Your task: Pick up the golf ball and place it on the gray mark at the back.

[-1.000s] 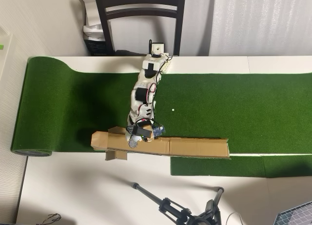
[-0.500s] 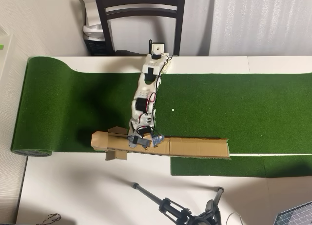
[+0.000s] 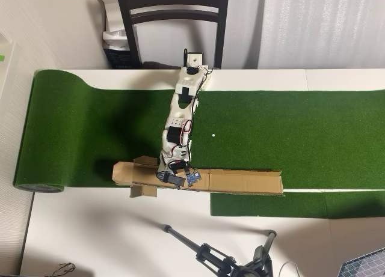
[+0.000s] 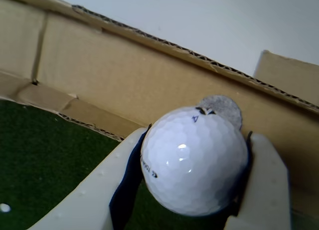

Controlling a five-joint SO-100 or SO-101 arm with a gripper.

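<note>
The ball [image 4: 194, 160] is one only, white and dimpled, and it sits clamped between the two pale fingers [image 4: 264, 185] of the gripper [image 4: 194, 190], which touch it on both sides. Just behind its top, one gray mark [image 4: 223, 106] shows on the brown cardboard [image 4: 114, 75]; the ball covers the lower part of the mark.

In the overhead view the gripper [image 3: 175, 178] is over the cardboard strip [image 3: 240, 182], at its left part. Compared with one second ago, the gripper has come down lower and stays over the same spot on the cardboard.

On the green mat [image 3: 301, 133] there is one small white dot [image 3: 213, 134], to the right of the arm. One chair [image 3: 173, 12] stands behind the table [image 3: 90, 241], and one tripod [image 3: 222, 256] lies at the near side.
</note>
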